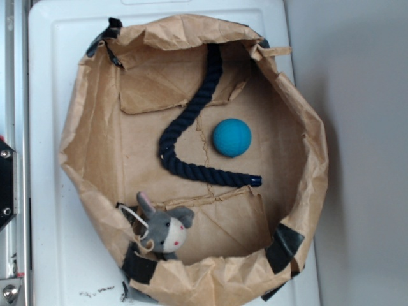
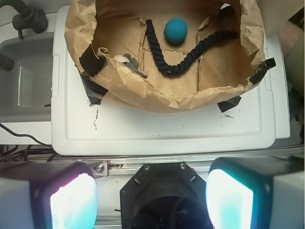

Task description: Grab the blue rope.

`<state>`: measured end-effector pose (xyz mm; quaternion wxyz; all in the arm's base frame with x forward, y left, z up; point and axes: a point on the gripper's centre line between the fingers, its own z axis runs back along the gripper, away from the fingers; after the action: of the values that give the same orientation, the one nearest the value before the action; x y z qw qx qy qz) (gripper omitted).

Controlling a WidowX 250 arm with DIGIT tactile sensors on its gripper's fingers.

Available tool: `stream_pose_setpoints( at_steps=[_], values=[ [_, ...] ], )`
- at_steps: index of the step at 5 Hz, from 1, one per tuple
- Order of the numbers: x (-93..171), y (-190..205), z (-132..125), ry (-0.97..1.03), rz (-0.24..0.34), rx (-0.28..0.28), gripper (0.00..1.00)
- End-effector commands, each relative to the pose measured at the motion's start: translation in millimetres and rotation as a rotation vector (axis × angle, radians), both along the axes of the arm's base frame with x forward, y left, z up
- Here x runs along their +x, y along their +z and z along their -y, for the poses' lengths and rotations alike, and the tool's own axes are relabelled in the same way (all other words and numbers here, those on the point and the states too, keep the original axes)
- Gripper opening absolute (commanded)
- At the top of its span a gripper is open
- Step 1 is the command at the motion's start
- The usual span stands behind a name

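Observation:
The blue rope (image 1: 185, 127) is a thick dark navy twisted cord lying in an S-curve on the floor of a brown paper tub (image 1: 89, 127). Its brighter blue tip (image 1: 255, 181) points right. In the wrist view the blue rope (image 2: 178, 64) curves across the tub's floor, far ahead. My gripper (image 2: 151, 198) is open, its two pale glowing pads (image 2: 71, 202) wide apart with nothing between them. It hangs over the black arm base (image 2: 164, 191), well short of the tub. The exterior view does not show the gripper.
A teal ball (image 1: 231, 137) lies just right of the rope's middle bend. A small grey plush animal (image 1: 167, 229) sits at the tub's near wall. The tub rests on a white lid (image 2: 162, 129). A grey sink is to the left in the wrist view.

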<state>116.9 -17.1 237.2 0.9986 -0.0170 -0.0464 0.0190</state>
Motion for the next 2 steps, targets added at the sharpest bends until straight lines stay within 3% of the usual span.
stream_pose_setpoints(
  at_steps=[1,2],
  values=[
    [0.0,0.0,0.0,0.0,0.0,0.0,1.0],
    [-30.7,2.9,-20.5,0.131,-0.012,0.036,1.0]
  ],
)
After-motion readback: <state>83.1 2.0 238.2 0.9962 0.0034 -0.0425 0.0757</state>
